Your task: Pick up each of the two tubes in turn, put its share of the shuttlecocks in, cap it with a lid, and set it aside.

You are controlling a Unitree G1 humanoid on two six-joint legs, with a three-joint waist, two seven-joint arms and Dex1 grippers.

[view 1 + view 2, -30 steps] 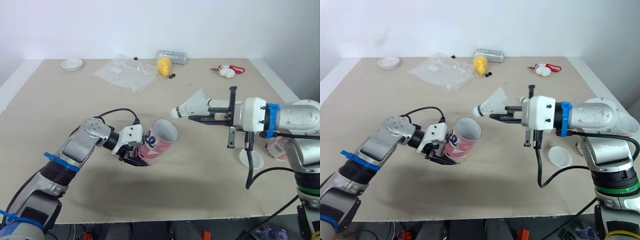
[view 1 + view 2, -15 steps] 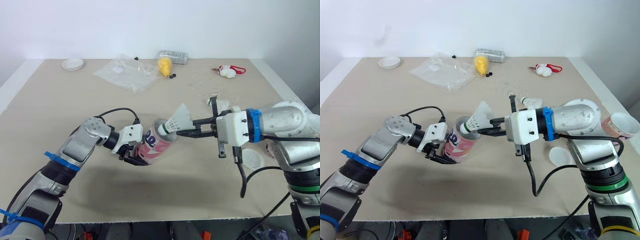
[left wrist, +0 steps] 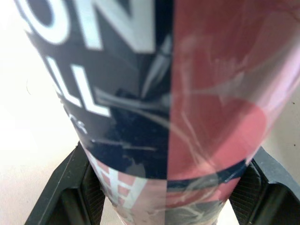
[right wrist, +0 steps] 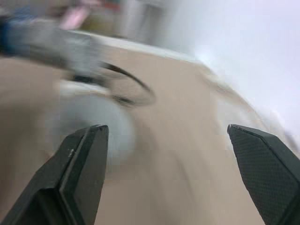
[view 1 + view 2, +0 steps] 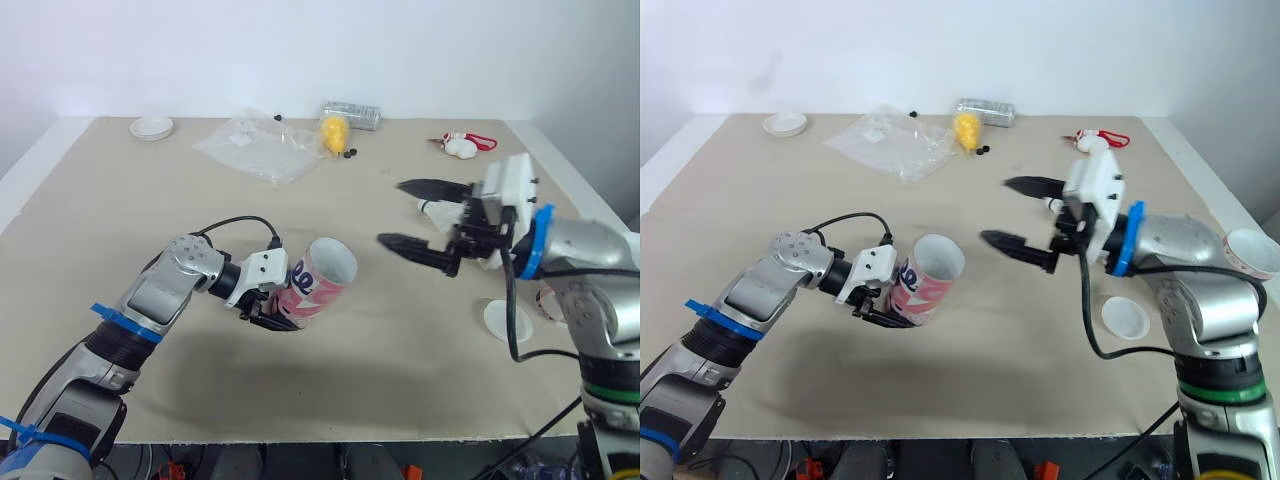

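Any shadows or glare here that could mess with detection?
Left eye view: a soft, diffuse shadow on the table beneath the left end effector and the tube, with no hard glare. Left wrist view: streaky highlights across the tube's glossy wrap.

pink tube (image 5: 318,287) tilted, uncapped, white lid (image 5: 507,320) flat

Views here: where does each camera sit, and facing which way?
Left eye, right eye views: head, looking down over the table; left gripper and right gripper show.
Left wrist view: along its fingers, clamped on the tube.
Right wrist view: past its open fingers, over the table.
Shared by head and left wrist: the tube.
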